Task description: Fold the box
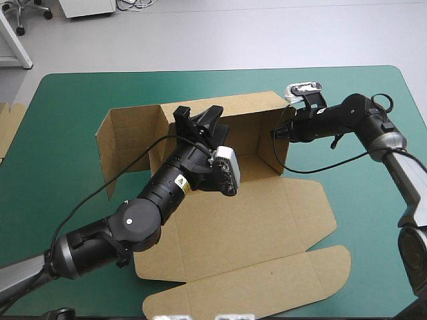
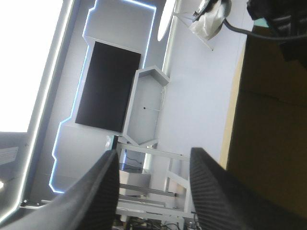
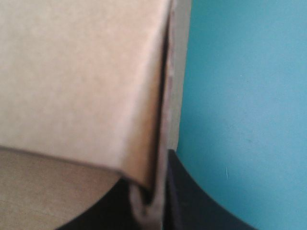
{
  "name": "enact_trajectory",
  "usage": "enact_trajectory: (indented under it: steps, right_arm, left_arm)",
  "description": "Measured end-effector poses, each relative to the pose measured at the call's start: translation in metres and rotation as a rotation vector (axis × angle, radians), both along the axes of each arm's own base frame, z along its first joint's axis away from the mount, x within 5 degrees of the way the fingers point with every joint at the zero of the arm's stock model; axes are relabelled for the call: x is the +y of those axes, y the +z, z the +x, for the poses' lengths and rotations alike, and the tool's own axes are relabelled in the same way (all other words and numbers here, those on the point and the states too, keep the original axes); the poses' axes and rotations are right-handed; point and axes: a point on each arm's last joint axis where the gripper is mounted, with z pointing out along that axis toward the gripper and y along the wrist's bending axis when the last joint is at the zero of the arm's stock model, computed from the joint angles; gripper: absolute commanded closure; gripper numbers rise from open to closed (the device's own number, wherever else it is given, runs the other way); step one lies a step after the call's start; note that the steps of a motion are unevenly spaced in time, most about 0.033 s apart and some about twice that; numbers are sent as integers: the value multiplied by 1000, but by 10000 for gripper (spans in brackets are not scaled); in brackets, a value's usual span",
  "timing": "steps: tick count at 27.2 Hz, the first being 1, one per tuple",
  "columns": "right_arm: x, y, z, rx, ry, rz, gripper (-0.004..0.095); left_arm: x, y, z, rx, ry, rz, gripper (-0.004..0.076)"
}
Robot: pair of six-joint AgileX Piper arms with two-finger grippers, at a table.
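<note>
The brown box (image 1: pixel 253 227) lies in the middle of the teal-green table with its back wall and right wall raised; its lid and front flaps are flat. My left gripper (image 1: pixel 199 113) is tilted up over the back wall, open, with nothing between its fingers. In the left wrist view the left gripper (image 2: pixel 154 153) looks into the room, and a raised wall of the box (image 2: pixel 268 120) stands beside it. My right gripper (image 1: pixel 275 133) is at the right wall's upper edge. The right wrist view shows the right gripper (image 3: pixel 153 201) shut on that doubled board edge (image 3: pixel 81 72).
An edge of more brown board (image 1: pixel 10 127) shows at the table's left edge. The box's left flap (image 1: pixel 130 143) stands out at an angle. The lid flap (image 1: pixel 267 280) reaches toward the front edge. Bare teal-green cover (image 1: pixel 360 220) lies right of the box.
</note>
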Motion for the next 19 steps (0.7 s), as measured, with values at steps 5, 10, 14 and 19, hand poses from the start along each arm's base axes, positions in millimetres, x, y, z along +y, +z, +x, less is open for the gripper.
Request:
enact_trajectory:
  steps: [5,10,14,19]
  right_arm:
    - [0,-1,-2,29,7,-2,921]
    - [-1,-2,-3,39,8,-15,921]
    - [-1,-3,-3,46,8,-24,921]
    - [-3,-4,-4,57,0,-44,921]
  left_arm:
    - [37,22,13,-12,93,-111,389]
    - [80,45,17,-75,180,-166,389]
    - [121,62,17,-133,302,-216,408]
    - [159,73,4,-210,402,-212,464]
